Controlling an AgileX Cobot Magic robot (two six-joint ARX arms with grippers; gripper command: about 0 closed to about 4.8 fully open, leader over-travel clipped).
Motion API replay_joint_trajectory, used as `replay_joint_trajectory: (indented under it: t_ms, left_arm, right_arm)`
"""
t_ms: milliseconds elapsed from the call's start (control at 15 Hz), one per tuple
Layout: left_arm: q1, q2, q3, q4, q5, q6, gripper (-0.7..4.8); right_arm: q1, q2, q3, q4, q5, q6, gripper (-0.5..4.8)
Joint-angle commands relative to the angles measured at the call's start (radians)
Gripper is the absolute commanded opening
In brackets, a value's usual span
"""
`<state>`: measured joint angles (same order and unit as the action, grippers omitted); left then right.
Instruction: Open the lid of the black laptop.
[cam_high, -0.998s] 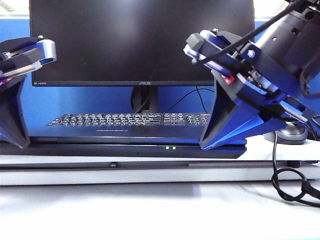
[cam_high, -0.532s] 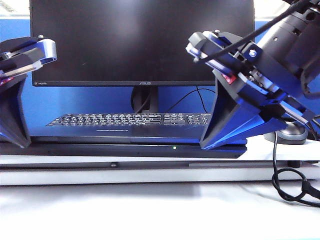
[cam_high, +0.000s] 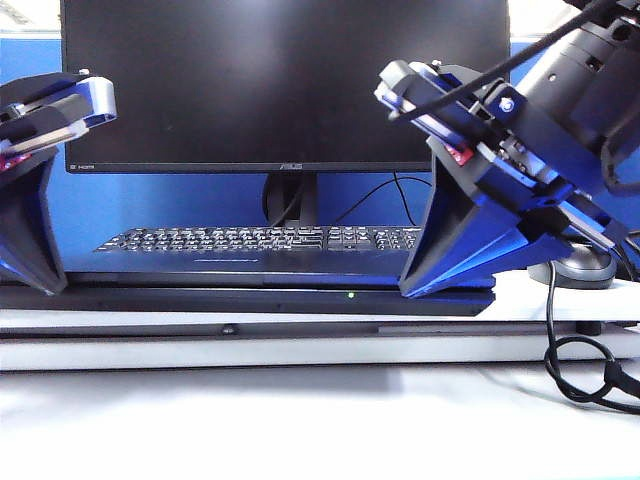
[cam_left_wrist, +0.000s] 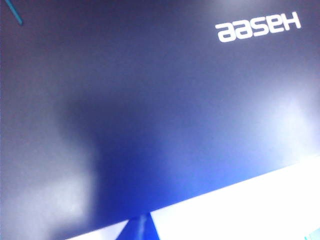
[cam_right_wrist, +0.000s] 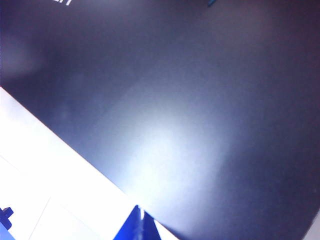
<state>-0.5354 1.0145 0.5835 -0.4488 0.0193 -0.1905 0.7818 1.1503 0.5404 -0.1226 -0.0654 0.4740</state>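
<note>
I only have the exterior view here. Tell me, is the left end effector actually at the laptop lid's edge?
Observer: Yes. The left wrist view shows the left end effector, tips together, right at the edge of the lid.
Operator: And the right one?
Observer: The right wrist view shows the right end effector, tips together, at the lid's edge, where the white table begins.
Operator: Is it the correct machine?
Observer: The lid's outer face carries a white Hasee logo.
</note>
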Motion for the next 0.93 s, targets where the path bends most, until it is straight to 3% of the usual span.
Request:
replay_joint_trajectory:
  t_ms: [67,931]
  left_arm:
    - [0.001,-0.003,0.006,0.103,-0.016,0.018,-0.04]
    - [0.001,-0.003,0.007,0.159,-0.023,0.026,-0.04]
  right_arm:
    - [-0.016,-0.003,0.013,0.123,0.09,-0.004,-0.01]
    - [-0.027,-0.003,0.035,0.154,0.09,-0.008,-0.01]
